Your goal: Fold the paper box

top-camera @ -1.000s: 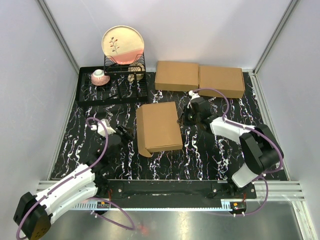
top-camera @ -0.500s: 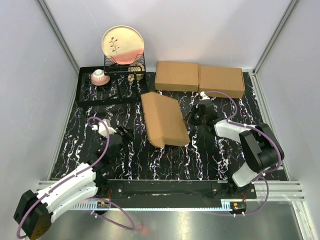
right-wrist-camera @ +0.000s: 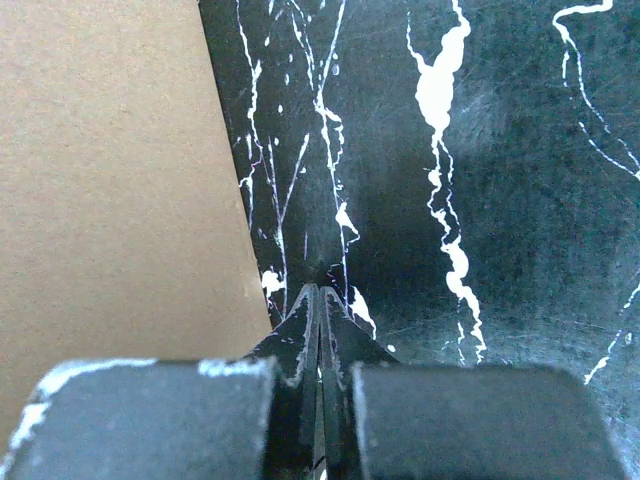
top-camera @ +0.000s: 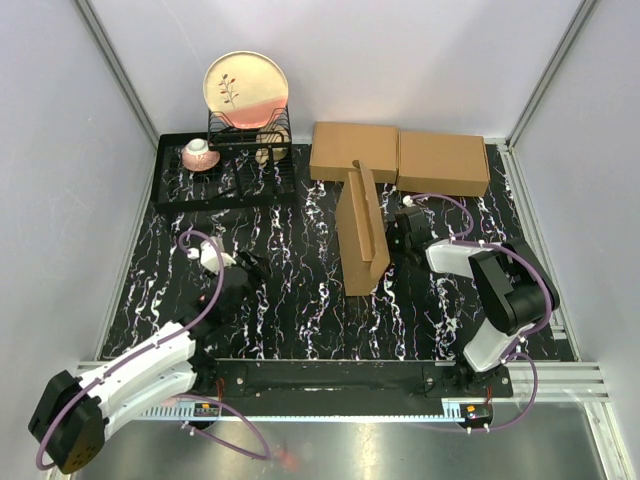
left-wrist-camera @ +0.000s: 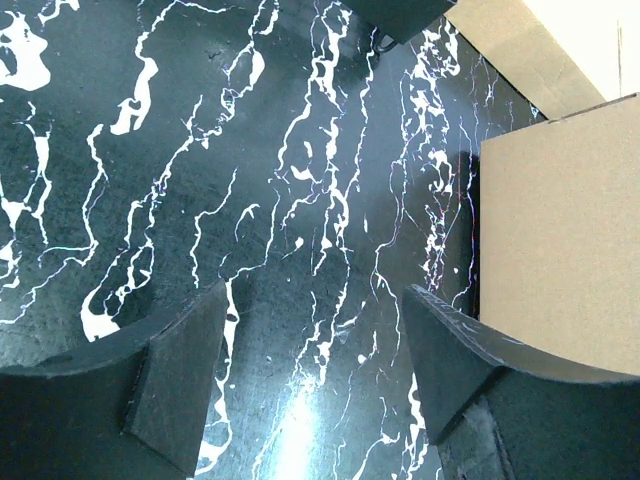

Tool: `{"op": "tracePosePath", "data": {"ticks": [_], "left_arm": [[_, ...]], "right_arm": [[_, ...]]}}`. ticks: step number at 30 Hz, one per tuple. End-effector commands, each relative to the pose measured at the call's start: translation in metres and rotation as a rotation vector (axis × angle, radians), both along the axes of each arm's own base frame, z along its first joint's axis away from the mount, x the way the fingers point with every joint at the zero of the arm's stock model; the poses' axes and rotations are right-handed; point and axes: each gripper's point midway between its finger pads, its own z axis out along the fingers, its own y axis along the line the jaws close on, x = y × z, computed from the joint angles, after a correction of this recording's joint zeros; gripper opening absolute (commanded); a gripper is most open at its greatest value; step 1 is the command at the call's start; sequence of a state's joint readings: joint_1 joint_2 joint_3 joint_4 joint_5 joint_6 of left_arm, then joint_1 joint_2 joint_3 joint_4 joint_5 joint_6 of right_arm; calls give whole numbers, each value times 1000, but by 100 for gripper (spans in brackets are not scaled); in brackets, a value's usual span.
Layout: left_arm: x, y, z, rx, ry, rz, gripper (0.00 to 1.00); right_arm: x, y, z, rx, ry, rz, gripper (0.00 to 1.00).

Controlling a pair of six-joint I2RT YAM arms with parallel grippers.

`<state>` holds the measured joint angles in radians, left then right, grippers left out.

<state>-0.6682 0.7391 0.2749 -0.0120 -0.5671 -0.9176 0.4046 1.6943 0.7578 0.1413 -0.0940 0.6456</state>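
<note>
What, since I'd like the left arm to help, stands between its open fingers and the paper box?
Nothing visible: only the marbled tabletop shows between the left fingers and the paper box, standing on edge.

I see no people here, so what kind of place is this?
Probably a robot test booth: plain white walls, two arms bolted to a table, and practice things like a dish rack and box.

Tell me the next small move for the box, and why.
Probably bring the open left gripper toward the paper box to steady it: the box stands on edge, the shut right gripper sits beside its right face, and nothing supports its left side.
</note>
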Motion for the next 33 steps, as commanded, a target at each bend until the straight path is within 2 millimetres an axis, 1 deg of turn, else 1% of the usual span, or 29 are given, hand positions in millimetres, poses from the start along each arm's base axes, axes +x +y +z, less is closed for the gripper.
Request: {"op": "tracePosePath", "data": {"ticks": [1,7,8,10,12,15,16,17,19,20,22,23,24,25,26,27,28,29,30,31,32,33], "left_arm": [[10,-15,15,-61,-45,-27,73],[19,-32,15,-65,-27,-79,73],[20,-35,12,-61,-18,-85,73],[23,-41,15,-74,-21,-103,72],[25,-45,11,-70,-9,-111,71],[28,-50,7,-67,8,-123,71],[28,-52,4,-65,19,-130,71],[29,-54,6,-71,17,-134,70],[28,-55,6,-71,22,-137,70],[27,-54,6,-72,22,-137,70],[27,-52,8,-69,17,-131,70],[28,-53,12,-67,11,-132,71],[28,-52,14,-64,7,-131,71],[28,-50,16,-50,7,-128,71],[30,-50,21,-48,-1,-128,71],[30,-49,24,-42,-4,-127,71],[29,-47,27,-30,-7,-124,72],[29,-45,31,-28,-13,-122,72],[29,-45,35,-28,-20,-120,72],[28,-42,40,-25,-32,-120,73],[26,-40,42,-25,-38,-120,73],[25,-37,42,-17,-33,-118,73]], "right_arm": [[-18,-16,-12,-81,70,-14,0],[-17,-16,-13,-86,74,-11,0],[-18,-16,-13,-86,76,-9,0],[-17,-17,-15,-89,79,-11,0],[-18,-18,-16,-92,81,-9,0],[-13,-20,-9,-90,53,-27,0],[-6,-24,0,-92,21,-54,0],[1,-30,6,-78,7,-88,0],[20,-37,27,-39,-46,-138,0],[33,-50,35,-6,-64,-195,0],[59,-49,58,71,-136,-217,0],[69,-48,64,108,-148,-219,0],[87,-47,85,174,-178,-197,0],[99,-42,78,209,-167,-175,0],[109,-37,84,262,-170,-152,0],[122,-28,105,354,-192,-87,0],[135,-22,99,406,-200,-66,0],[142,-18,103,464,-188,-67,0],[149,-12,116,521,-205,-23,0],[158,-7,113,558,-222,-4,0],[162,-2,115,598,-208,8,0],[171,4,127,632,-227,56,0]]}}
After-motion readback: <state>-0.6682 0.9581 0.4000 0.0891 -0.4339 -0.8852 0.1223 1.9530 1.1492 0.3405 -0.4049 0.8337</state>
